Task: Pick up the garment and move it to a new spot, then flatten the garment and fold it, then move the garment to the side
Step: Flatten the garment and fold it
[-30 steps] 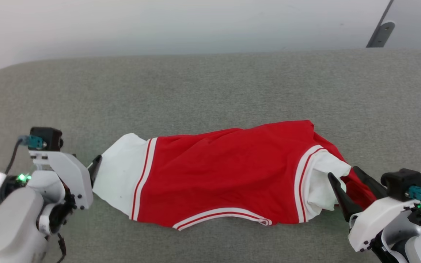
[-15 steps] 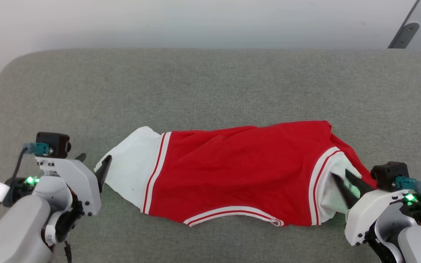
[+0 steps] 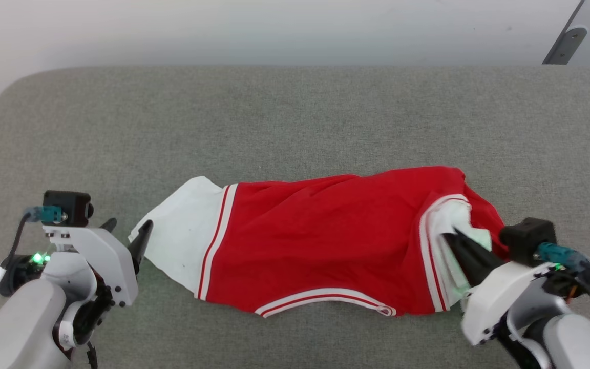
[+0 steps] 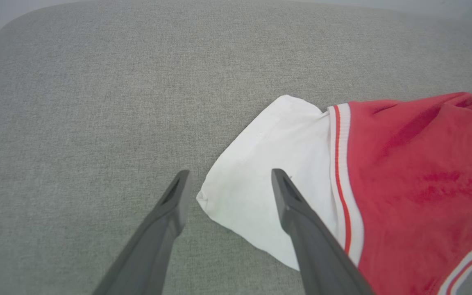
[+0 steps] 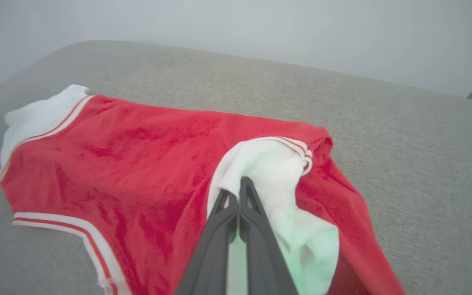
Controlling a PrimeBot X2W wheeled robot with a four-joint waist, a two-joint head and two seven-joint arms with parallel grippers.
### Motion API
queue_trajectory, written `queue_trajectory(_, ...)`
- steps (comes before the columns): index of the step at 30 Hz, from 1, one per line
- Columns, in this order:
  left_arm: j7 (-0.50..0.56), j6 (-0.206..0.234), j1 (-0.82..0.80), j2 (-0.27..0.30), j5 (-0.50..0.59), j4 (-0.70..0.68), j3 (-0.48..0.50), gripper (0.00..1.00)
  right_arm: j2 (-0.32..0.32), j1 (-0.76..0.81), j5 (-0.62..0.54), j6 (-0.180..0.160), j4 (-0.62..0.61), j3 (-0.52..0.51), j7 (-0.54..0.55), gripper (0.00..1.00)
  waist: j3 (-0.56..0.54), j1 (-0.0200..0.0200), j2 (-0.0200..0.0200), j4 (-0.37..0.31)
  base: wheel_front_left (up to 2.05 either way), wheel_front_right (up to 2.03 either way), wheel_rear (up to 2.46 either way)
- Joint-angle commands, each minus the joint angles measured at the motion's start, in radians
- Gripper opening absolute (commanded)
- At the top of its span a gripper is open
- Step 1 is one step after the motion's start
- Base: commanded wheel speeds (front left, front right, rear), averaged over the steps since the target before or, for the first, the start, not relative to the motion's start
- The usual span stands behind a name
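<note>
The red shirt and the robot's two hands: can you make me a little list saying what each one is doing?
garment: red with white sleeves, lying wrinkled on the grey surface
left gripper: open, one finger on each side of a white sleeve's corner
right gripper: shut, pinching the garment's other white sleeve

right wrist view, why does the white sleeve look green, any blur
right wrist view: green cast on the garment at its white sleeve beside the right gripper, likely wrist-light spill; head view: same tint, green light on left wrist; left wrist view: even, sharp, no tint.
</note>
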Motion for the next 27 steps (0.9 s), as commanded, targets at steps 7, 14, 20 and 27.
queue_trajectory(7, -0.01, -0.005, -0.007, -0.004, -0.001, 0.004, -0.004, 1.0, 0.034, 0.037, 0.045, -0.002, -0.056, 0.116, 0.048, 0.0, 0.012, 0.0, 0.0, 0.003, 0.0, 0.0, 0.0)
queue_trajectory(14, -0.023, -0.017, -0.007, -0.007, -0.005, 0.024, -0.007, 1.0, 0.027, 0.042, 0.057, -0.002, -0.028, 0.176, 0.059, 1.0, 0.013, 0.0, 0.0, 0.004, 0.0, 0.0, 0.0)
queue_trajectory(20, -0.05, -0.025, 0.017, -0.002, -0.014, 0.041, 0.0, 1.0, -0.009, 0.062, 0.147, -0.002, -0.107, 0.174, 0.066, 1.0, 0.0, 0.0, 0.0, -0.004, 0.0, 0.0, 0.0)
queue_trajectory(27, -0.122, -0.022, 0.054, 0.002, -0.008, 0.05, 0.014, 1.0, -0.056, 0.106, 0.152, -0.002, -0.217, 0.08, 0.052, 1.0, -0.022, 0.0, 0.0, -0.015, 0.0, 0.0, 0.0)
